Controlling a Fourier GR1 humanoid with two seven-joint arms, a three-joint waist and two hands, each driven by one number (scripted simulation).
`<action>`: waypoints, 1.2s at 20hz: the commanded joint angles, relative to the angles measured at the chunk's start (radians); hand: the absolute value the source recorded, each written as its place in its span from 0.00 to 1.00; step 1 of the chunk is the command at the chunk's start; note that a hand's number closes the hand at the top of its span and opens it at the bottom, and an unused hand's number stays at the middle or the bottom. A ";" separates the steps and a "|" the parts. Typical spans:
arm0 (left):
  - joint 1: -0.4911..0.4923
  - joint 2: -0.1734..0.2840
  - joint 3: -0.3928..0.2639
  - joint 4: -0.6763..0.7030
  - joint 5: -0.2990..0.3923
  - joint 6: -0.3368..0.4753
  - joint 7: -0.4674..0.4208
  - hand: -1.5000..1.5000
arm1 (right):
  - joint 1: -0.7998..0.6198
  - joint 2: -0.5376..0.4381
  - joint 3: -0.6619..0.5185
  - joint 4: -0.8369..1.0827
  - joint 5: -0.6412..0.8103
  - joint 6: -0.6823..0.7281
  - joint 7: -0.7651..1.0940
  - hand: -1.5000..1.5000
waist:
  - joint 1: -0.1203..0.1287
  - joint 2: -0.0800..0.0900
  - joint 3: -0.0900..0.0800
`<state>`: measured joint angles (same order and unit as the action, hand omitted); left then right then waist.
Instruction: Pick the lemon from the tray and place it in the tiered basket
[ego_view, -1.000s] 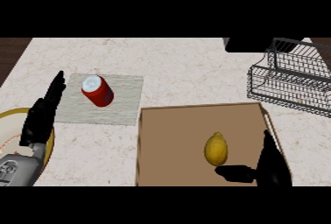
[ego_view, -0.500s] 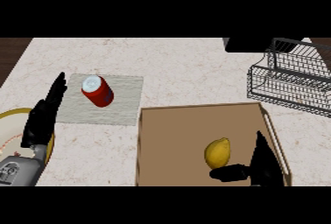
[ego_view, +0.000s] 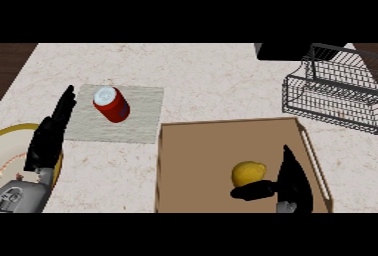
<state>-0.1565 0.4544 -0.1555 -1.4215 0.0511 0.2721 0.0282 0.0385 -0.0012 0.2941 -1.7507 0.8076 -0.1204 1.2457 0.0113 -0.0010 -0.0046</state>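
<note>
Low on the tray (ego_view: 199, 145), right hand (ego_view: 291, 180) fingers straight, thumb touching lemon (ego_view: 248, 173), left hand (ego_view: 50, 135) open

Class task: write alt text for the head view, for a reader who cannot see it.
The right hand reaches a lemon on a brown tray, thumb under it. A wire tiered basket stands beyond; the open left hand rests near a red can.

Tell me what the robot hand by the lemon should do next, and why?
Probably curl closed around the round yellow lemon. The right robot hand stands beside it on the brown wooden tray, fingers straight, thumb under it, not yet gripping. The black wire tiered basket comes after.
</note>
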 joint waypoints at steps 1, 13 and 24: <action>0.009 0.012 0.009 -0.029 0.003 -0.014 0.026 0.50 | -0.057 0.001 0.016 0.054 -0.026 -0.070 0.242 0.00 | 0.003 0.002 0.004; 0.014 -0.031 -0.002 -0.018 -0.034 -0.003 -0.001 0.50 | -0.159 0.000 0.121 0.200 -0.053 -0.003 0.225 1.00 | 0.004 0.002 0.004; 0.012 -0.011 0.040 -0.008 -0.022 -0.033 0.008 0.50 | -0.216 0.000 0.020 0.059 0.009 -0.164 0.241 1.00 | -0.007 -0.003 0.003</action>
<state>-0.1637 0.4356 -0.1272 -1.4185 0.0212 0.2528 0.0449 -0.1252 -0.0165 0.3357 -1.6630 0.7673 -0.1878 1.2406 -0.0004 -0.0053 -0.0063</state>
